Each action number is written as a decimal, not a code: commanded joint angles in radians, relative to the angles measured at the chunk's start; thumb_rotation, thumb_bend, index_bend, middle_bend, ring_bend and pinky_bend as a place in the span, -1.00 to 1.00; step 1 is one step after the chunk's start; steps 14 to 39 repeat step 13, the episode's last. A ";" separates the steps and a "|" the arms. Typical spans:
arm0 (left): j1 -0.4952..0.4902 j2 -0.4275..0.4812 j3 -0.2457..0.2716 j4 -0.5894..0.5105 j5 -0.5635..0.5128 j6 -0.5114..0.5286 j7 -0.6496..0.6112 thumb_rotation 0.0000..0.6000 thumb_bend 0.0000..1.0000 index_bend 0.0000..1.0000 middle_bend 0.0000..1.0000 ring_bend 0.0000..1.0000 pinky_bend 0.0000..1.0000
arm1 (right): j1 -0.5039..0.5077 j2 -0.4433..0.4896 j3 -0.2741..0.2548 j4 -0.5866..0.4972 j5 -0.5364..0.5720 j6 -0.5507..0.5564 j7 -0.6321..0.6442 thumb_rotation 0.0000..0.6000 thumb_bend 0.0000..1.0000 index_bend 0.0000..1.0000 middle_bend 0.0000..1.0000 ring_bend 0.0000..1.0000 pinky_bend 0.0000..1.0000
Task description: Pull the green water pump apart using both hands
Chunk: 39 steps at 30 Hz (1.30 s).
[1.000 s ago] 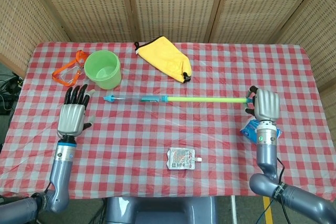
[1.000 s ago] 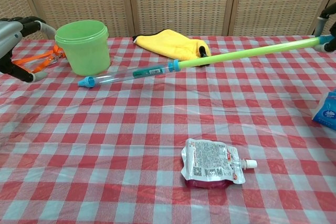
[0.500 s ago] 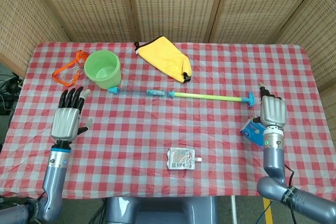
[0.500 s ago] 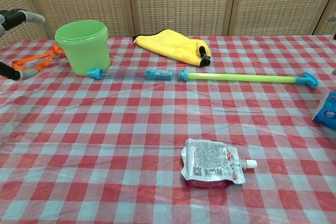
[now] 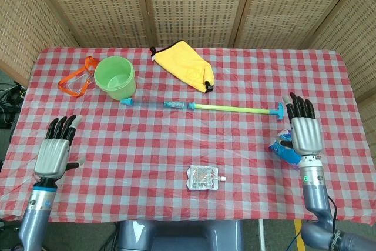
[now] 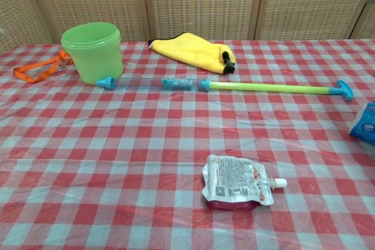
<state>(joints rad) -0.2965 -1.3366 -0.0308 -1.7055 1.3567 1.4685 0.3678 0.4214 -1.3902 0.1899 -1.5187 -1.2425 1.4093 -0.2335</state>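
The green water pump (image 5: 202, 107) lay stretched out flat on the tabletop (image 5: 176, 151), its clear barrel end just beside the green bucket (image 5: 116, 77) and its blue handle far out on the side away from the bucket. A second before, the right hand (image 5: 304, 132) had held that handle lifted off the cloth; by this moment it had let go, and the pump had settled a little closer to the bucket. The left hand had since drawn back toward the near edge, well apart from the pump, while the right hand stayed close beside the blue handle. The left hand (image 5: 54, 153) was empty with fingers spread, and the right hand was likewise empty and spread, hovering over the blue packet (image 5: 282, 147). With the plunger rod showing at full length and nothing gripped, the pulling looked finished, though the rod appeared not fully separated from the barrel.
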 commanded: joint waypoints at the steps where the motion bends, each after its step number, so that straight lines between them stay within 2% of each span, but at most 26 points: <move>1: 0.051 0.036 0.052 0.001 0.055 0.037 -0.021 1.00 -0.77 -1.00 -1.00 -1.00 -1.00 | -0.095 0.002 -0.111 0.109 -0.200 0.152 0.123 1.00 -0.82 -1.00 -1.00 -1.00 -1.00; 5: 0.113 0.029 0.091 0.067 0.097 0.094 -0.072 1.00 -0.77 -1.00 -1.00 -1.00 -1.00 | -0.159 -0.007 -0.173 0.183 -0.301 0.250 0.145 1.00 -0.82 -1.00 -1.00 -1.00 -1.00; 7: 0.127 0.020 0.096 0.108 0.113 0.106 -0.097 1.00 -0.77 -1.00 -1.00 -1.00 -1.00 | -0.179 -0.003 -0.186 0.188 -0.314 0.260 0.163 1.00 -0.82 -1.00 -1.00 -1.00 -1.00; 10: 0.138 0.017 0.085 0.127 0.119 0.113 -0.125 1.00 -0.77 -1.00 -1.00 -1.00 -1.00 | -0.192 -0.006 -0.193 0.201 -0.330 0.260 0.195 1.00 -0.83 -1.00 -1.00 -1.00 -1.00; 13: 0.142 0.019 0.077 0.130 0.130 0.113 -0.128 1.00 -0.77 -1.00 -1.00 -1.00 -1.00 | -0.193 0.001 -0.196 0.204 -0.338 0.236 0.167 1.00 -0.82 -1.00 -1.00 -1.00 -1.00; 39: 0.142 0.019 0.077 0.130 0.130 0.113 -0.128 1.00 -0.77 -1.00 -1.00 -1.00 -1.00 | -0.193 0.001 -0.196 0.204 -0.338 0.236 0.167 1.00 -0.82 -1.00 -1.00 -1.00 -1.00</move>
